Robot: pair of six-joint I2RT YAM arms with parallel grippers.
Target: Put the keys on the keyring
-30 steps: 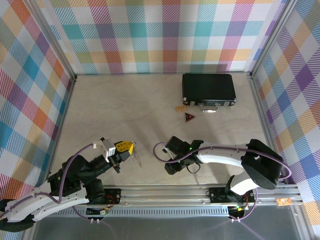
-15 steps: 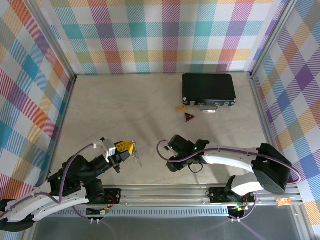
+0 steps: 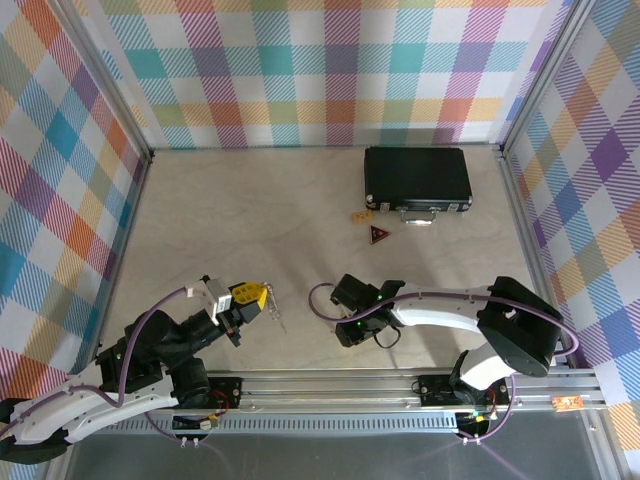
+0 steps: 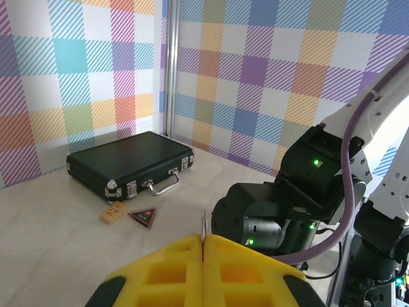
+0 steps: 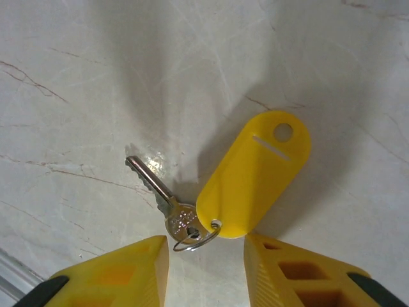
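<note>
Yellow fingers of your right tool (image 5: 204,248) stand spread, the key (image 5: 160,192) on the tabletop (image 5: 77,77) between them; your left tool (image 4: 203,243) pinches the keyring (image 4: 203,222).

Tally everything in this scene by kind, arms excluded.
key with yellow fob: 1
keyring: 1
small tags: 2 (tan tag, dark red tag)
black case: 1
Total: 5

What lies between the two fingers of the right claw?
In the right wrist view, the small ring joining the key to the yellow tag lies between the fingertips of the right claw.
</note>
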